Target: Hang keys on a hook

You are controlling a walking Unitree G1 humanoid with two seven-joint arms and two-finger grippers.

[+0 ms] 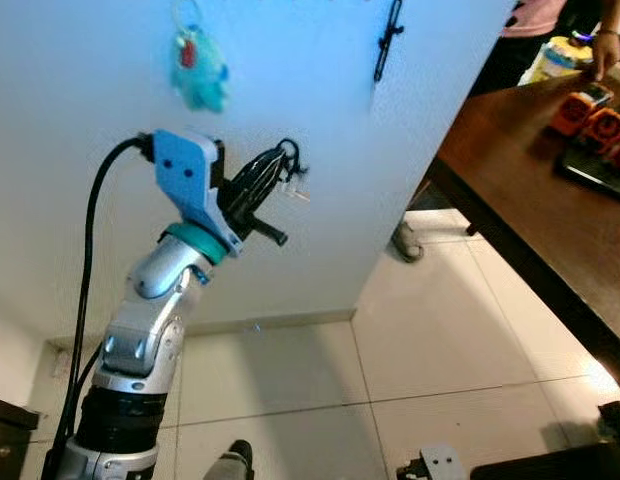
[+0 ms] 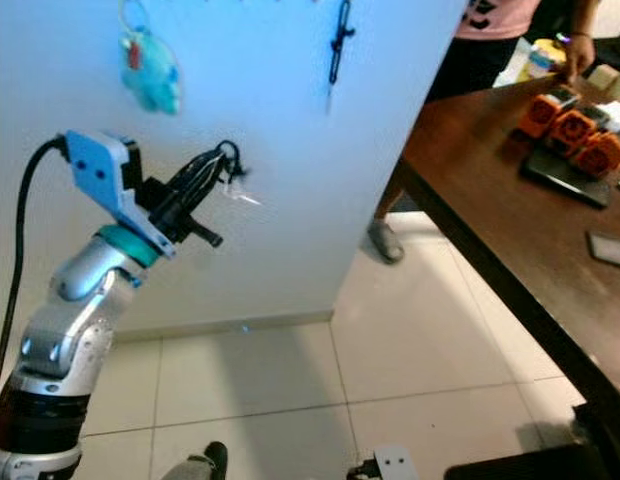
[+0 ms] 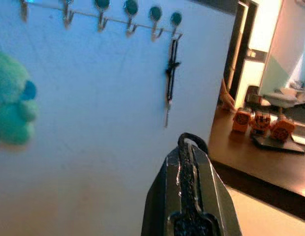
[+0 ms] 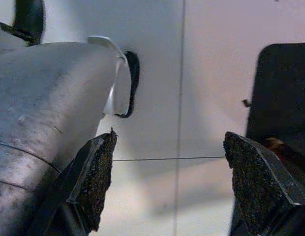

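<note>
Keys are pinched in the left end effector, raised toward the wall, with the hook rail above it; right end effector is spread

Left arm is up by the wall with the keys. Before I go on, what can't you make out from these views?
- keys: small, blurred past the left gripper; count unclear in the eye views.
- hook rail: its far end cut off by the left wrist view's edge.
- right gripper: open above floor; the silver limb beside it unclear.

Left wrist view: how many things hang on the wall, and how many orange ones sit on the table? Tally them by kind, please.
Teal plush toy: 1
Black strap: 1
Orange blocks: 3
Total: 5
</note>
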